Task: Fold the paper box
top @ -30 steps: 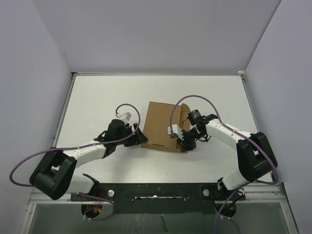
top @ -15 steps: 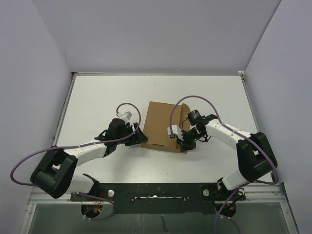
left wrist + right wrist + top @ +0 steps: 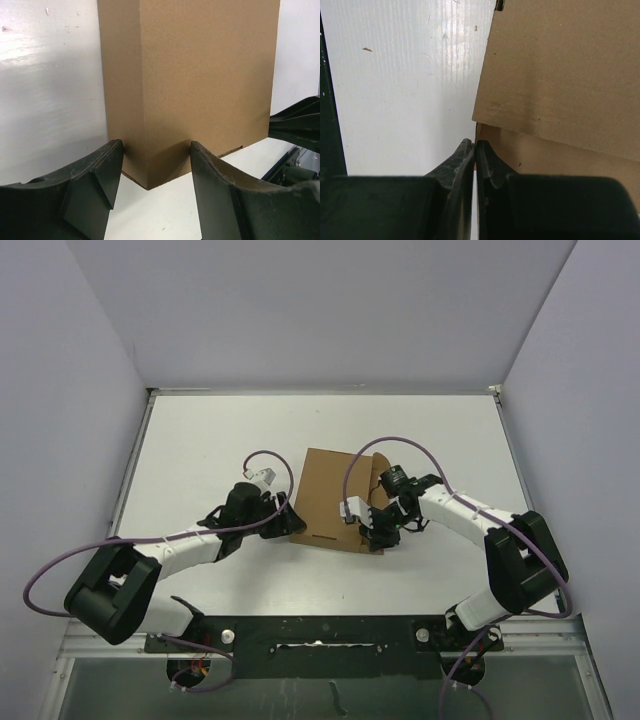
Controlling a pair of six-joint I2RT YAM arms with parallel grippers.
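The paper box (image 3: 325,495) is brown cardboard, lying mid-table with a rounded flap standing up on its right side. My left gripper (image 3: 290,523) is open at the box's near left corner. In the left wrist view the corner of the box (image 3: 200,75) sits between the spread fingers of the left gripper (image 3: 156,150), not pinched. My right gripper (image 3: 378,535) is at the box's near right corner. In the right wrist view the right gripper (image 3: 475,145) is shut on the thin edge of a cardboard wall of the box (image 3: 560,75).
The white table (image 3: 200,440) is bounded by grey walls on the left, back and right. A black rail (image 3: 320,632) runs along the near edge by the arm bases. Purple cables (image 3: 400,445) loop above both wrists.
My left gripper has crept a little to the right, closer around the box's corner. The right gripper and the box have barely shifted.
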